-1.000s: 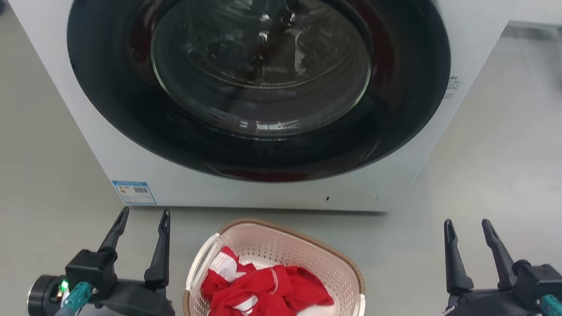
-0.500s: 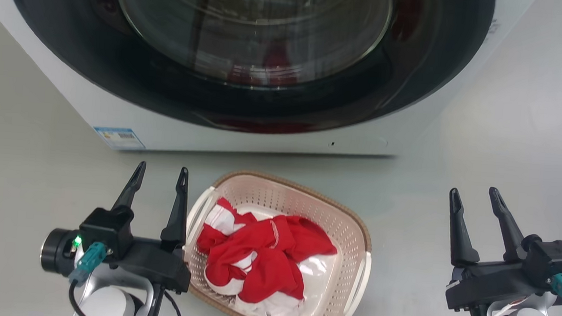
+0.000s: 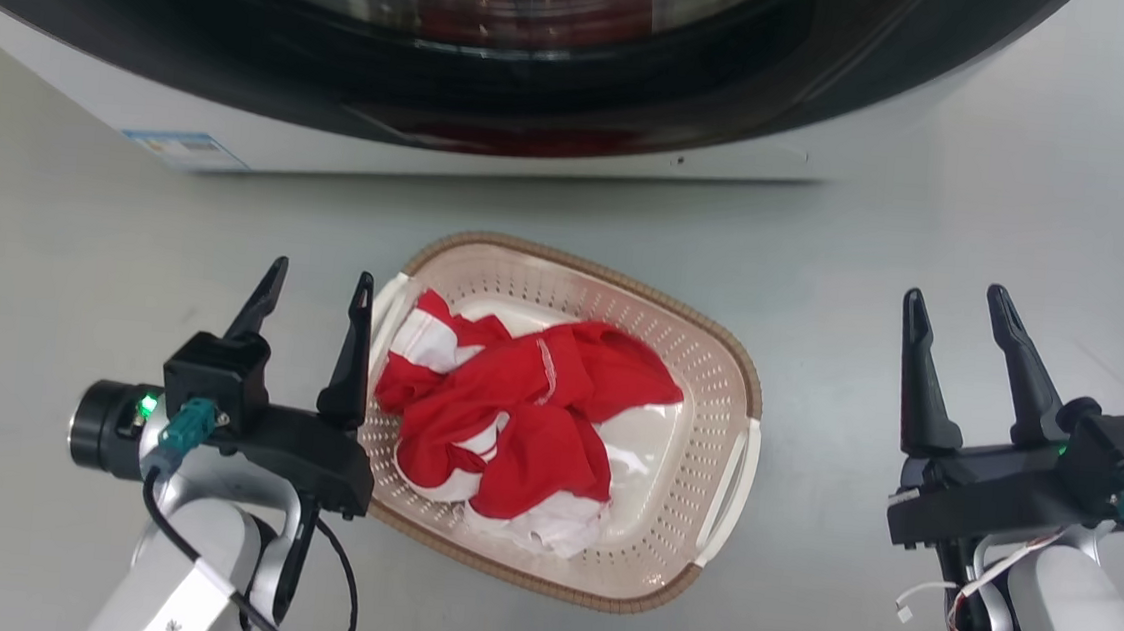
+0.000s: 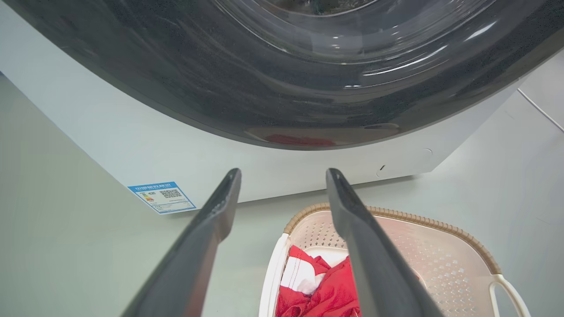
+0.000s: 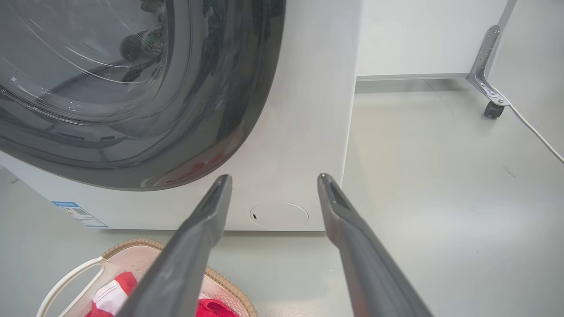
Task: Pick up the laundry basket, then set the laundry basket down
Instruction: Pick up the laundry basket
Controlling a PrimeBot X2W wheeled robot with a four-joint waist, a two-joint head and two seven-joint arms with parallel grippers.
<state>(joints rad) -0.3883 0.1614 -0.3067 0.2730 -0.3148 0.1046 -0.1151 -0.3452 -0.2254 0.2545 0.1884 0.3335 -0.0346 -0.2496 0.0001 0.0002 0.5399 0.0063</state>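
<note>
So, your left gripper [image 3: 322, 272] – fingers spread, nothing in them, just beside the left handle [image 3: 382, 306] | laundry basket [image 3: 718, 368] on the floor [image 3: 76, 247] before the washing machine [image 3: 494, 155], red-and-white clothes [image 3: 525, 403] inside | right gripper [image 3: 955, 294] – also spread, empty, well apart from it

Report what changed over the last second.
The head camera tilted down, so the washing machine slid up that view and the whole laundry basket came in. The left gripper neared the basket's left handle; nothing was gripped. Unchanged: both grippers open, the right gripper well apart from the basket, the red clothes inside it.
</note>
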